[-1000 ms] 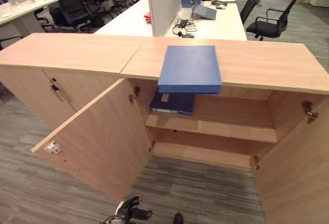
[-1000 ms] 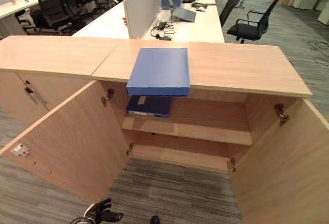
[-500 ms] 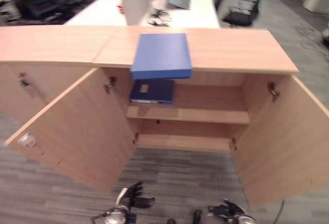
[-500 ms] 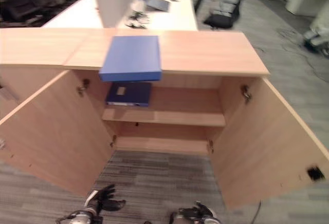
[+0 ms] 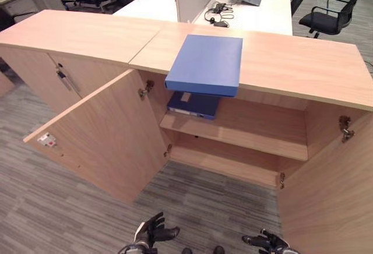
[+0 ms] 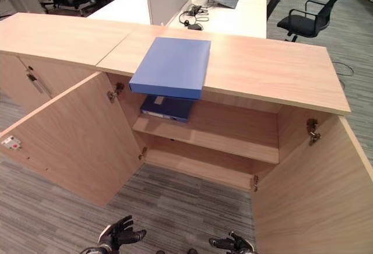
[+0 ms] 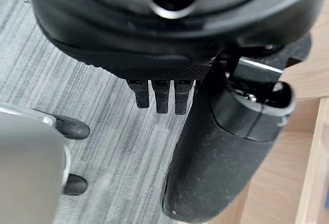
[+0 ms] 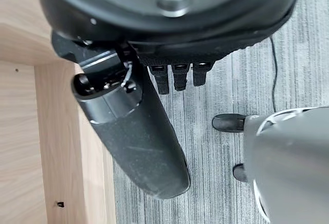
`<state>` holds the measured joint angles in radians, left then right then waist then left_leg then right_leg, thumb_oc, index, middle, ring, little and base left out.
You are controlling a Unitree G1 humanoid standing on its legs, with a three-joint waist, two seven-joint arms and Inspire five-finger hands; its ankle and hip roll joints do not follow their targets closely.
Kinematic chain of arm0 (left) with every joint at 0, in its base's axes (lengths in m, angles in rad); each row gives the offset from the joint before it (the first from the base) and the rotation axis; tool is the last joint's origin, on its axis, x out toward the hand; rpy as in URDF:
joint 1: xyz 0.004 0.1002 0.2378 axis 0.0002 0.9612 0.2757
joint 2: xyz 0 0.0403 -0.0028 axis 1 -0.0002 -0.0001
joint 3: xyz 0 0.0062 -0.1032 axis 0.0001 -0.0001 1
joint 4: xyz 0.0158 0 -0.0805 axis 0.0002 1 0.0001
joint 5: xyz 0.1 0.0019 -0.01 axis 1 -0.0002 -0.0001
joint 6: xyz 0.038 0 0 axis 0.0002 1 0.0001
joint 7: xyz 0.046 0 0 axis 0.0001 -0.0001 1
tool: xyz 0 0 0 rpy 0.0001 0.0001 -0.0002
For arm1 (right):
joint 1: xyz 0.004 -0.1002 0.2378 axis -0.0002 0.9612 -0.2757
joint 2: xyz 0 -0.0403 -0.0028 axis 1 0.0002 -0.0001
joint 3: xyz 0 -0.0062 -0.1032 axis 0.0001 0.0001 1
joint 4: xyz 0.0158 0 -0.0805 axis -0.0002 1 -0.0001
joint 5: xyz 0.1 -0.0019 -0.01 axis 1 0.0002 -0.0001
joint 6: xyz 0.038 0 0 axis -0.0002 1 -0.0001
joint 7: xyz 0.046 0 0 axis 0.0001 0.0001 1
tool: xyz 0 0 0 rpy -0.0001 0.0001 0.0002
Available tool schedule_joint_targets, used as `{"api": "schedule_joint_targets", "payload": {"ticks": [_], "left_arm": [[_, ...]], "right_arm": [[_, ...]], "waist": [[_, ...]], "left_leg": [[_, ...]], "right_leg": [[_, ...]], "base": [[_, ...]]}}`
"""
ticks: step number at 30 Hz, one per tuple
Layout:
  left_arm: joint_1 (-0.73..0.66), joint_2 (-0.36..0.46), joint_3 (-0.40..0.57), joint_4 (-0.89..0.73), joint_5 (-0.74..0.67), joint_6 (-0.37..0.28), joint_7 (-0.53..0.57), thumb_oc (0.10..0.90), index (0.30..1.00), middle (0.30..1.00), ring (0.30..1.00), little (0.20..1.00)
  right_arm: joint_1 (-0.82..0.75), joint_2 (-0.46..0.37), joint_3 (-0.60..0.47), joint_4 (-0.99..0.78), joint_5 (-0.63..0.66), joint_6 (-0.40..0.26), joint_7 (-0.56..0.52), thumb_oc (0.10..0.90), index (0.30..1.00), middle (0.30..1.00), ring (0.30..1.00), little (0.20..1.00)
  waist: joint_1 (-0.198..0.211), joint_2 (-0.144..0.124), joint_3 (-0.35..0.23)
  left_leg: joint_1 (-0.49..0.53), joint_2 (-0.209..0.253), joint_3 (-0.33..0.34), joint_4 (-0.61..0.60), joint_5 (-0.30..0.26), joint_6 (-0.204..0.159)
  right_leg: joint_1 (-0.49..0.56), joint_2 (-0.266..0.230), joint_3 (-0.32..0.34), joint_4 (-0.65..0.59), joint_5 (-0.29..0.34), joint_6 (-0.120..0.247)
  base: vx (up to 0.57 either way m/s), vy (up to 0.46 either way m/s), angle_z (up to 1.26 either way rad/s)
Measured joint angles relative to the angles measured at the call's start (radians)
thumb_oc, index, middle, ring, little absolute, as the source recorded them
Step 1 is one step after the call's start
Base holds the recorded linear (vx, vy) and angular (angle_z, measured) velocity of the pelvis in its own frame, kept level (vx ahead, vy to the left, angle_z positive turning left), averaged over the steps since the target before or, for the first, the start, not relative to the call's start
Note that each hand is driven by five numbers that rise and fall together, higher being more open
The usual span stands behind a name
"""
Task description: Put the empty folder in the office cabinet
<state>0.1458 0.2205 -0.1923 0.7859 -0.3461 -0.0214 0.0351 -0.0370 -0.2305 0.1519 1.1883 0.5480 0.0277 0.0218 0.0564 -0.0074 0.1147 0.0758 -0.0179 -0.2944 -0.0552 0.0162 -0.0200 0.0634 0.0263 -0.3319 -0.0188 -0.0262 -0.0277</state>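
Observation:
A blue folder (image 5: 205, 63) lies flat on top of the wooden office cabinet (image 5: 303, 67), its front edge jutting over the open compartment. Both cabinet doors stand open. A darker blue binder (image 5: 194, 103) lies on the upper shelf (image 5: 256, 138) just below the folder. My left hand (image 5: 152, 233) hangs low over the carpet at the bottom of the view, fingers straight and holding nothing. My right hand (image 5: 266, 243) hangs beside it, also open and holding nothing. Both hands are far below and in front of the folder.
The left door (image 5: 105, 134) swings out to the left and the right door (image 5: 326, 190) to the right. A second closed cabinet (image 5: 41, 62) adjoins on the left. White desks (image 5: 256, 15), a divider panel and black office chairs (image 5: 329, 18) stand behind.
The whole picture has shifted, so the camera has moved. The folder and binder lie where they were. Both hands still hang low and open.

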Motion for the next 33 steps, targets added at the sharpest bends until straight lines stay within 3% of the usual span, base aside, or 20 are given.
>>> {"api": "schedule_joint_targets", "payload": {"ticks": [6,12,15,16,17,18,20,23,24,27,30,33], "left_arm": [[0.009,0.0,0.002,0.01,0.009,0.003,0.002,0.8,0.9,0.9,0.9,0.9],[0.027,0.002,0.015,0.009,0.006,0.018,0.018,0.8,0.9,0.9,0.9,0.9],[-0.013,-0.004,0.022,0.009,-0.011,0.02,0.022,0.8,0.9,0.9,0.9,0.9],[-0.022,-0.007,0.023,0.007,-0.033,0.02,0.022,0.8,0.9,0.9,0.9,0.9],[-0.021,-0.008,0.024,0.006,-0.044,0.021,0.022,0.8,0.9,0.9,0.9,0.9],[-0.021,-0.007,0.027,-0.001,-0.044,0.022,0.022,0.8,0.9,0.9,0.9,0.9],[-0.022,-0.007,0.036,-0.034,-0.051,0.027,0.027,0.8,0.9,0.9,0.9,0.9],[0.018,-0.006,0.051,-0.121,-0.082,0.041,0.044,0.8,0.9,0.9,0.9,0.9],[0.035,-0.005,0.073,-0.148,-0.082,0.043,0.045,0.8,0.9,0.9,0.9,0.9],[0.047,0.001,0.123,-0.294,-0.092,0.049,0.069,0.8,0.9,0.9,0.9,0.9],[0.019,0.007,0.163,-0.456,-0.103,0.022,0.101,0.8,0.9,0.9,0.9,0.9],[-0.023,0.09,0.213,-0.635,0.001,0.011,0.166,0.8,0.9,0.9,0.9,0.9]], "right_arm": [[0.0,0.001,0.001,0.036,-0.036,-0.004,-0.001,0.8,0.9,0.9,0.9,0.9],[0.001,0.004,0.002,0.04,-0.076,-0.003,-0.01,0.8,0.9,0.9,0.9,0.9],[-0.013,0.004,0.001,0.044,-0.079,-0.002,-0.016,0.8,0.9,0.9,0.9,0.9],[-0.005,0.002,0.006,0.044,-0.086,0.001,-0.019,0.8,0.9,0.9,0.9,0.9],[-0.001,-0.001,0.012,0.046,-0.108,0.002,-0.02,0.8,0.9,0.9,0.9,0.9],[-0.004,-0.001,0.012,0.053,-0.116,0.005,-0.021,0.8,0.9,0.9,0.9,0.9],[-0.031,-0.005,0.014,0.077,-0.132,0.012,-0.023,0.8,0.9,0.9,0.9,0.9],[-0.064,-0.016,0.031,0.081,-0.158,0.023,-0.037,0.8,0.9,0.9,0.9,0.9],[-0.063,-0.014,0.031,0.063,-0.165,0.02,-0.036,0.8,0.9,0.9,0.9,0.9],[-0.04,-0.011,0.019,0.05,-0.178,0.022,-0.04,0.8,0.9,0.9,0.9,0.9],[-0.029,-0.016,-0.002,0.051,-0.187,0.022,-0.055,0.8,0.9,0.9,0.9,0.9],[-0.027,-0.009,-0.007,0.054,-0.192,0.021,-0.058,0.8,0.9,0.9,0.9,0.9]], "waist": [[0.002,-0.009,-0.01],[0.011,-0.007,-0.013],[0.043,-0.042,0.008],[0.052,-0.047,0.018],[0.053,-0.037,0.029],[0.056,-0.031,0.033],[0.062,-0.013,0.059],[0.101,0.019,0.087],[0.109,0.031,0.082],[0.093,0.023,0.083],[0.082,0.022,0.08],[0.084,0.023,0.08]], "left_leg": [[-0.022,0.009,-0.063,-0.023,0.024,-0.035],[-0.051,0.016,-0.062,0.019,0.022,-0.05],[-0.219,-0.062,0.015,0.27,0.042,-0.096],[-0.239,-0.072,0.054,0.322,0.045,-0.097],[-0.248,-0.054,0.102,0.323,0.033,-0.077],[-0.241,-0.035,0.13,0.266,0.035,-0.077],[-0.246,-0.012,0.115,0.124,0.06,-0.093],[-0.236,0.001,0.019,-0.009,0.086,-0.095],[-0.223,-0.004,0.016,-0.002,0.092,-0.093],[-0.17,-0.009,0.005,0.002,0.098,-0.087],[-0.097,0.001,0.003,0.012,0.098,-0.074],[-0.057,-0.003,0.023,-0.016,0.089,-0.04]], "right_leg": [[0.013,0.014,-0.07,-0.067,0.025,-0.015],[0.003,0.03,-0.074,-0.067,0.016,-0.014],[-0.055,-0.025,-0.067,-0.031,0.02,-0.032],[-0.047,-0.035,-0.075,-0.041,0.035,-0.05],[-0.025,-0.031,-0.08,-0.049,0.022,-0.07],[-0.021,-0.029,-0.081,-0.051,0.022,-0.071],[-0.021,-0.02,-0.06,-0.05,0.035,-0.052],[-0.021,0.014,0.011,-0.071,0.057,-0.025],[-0.014,0.021,0.021,-0.075,0.068,-0.049],[0.007,0.034,0.02,-0.075,0.061,-0.057],[0.008,0.037,0.032,-0.067,0.061,-0.057],[0.014,0.027,0.06,-0.067,0.066,-0.042]], "base": [[0.09,-0.115,0.33],[0.01,-0.055,0.05],[-0.05,0.013,-0.04],[0.06,0.031,0.14],[0.1,0.038,0.14],[0.09,0.054,0.26],[0.08,0.071,0.02],[0.1,0.076,-0.71],[0.14,0.151,-0.75],[0.06,0.097,-0.1],[0.04,0.069,-0.02],[0.06,0.037,-0.24]]}}
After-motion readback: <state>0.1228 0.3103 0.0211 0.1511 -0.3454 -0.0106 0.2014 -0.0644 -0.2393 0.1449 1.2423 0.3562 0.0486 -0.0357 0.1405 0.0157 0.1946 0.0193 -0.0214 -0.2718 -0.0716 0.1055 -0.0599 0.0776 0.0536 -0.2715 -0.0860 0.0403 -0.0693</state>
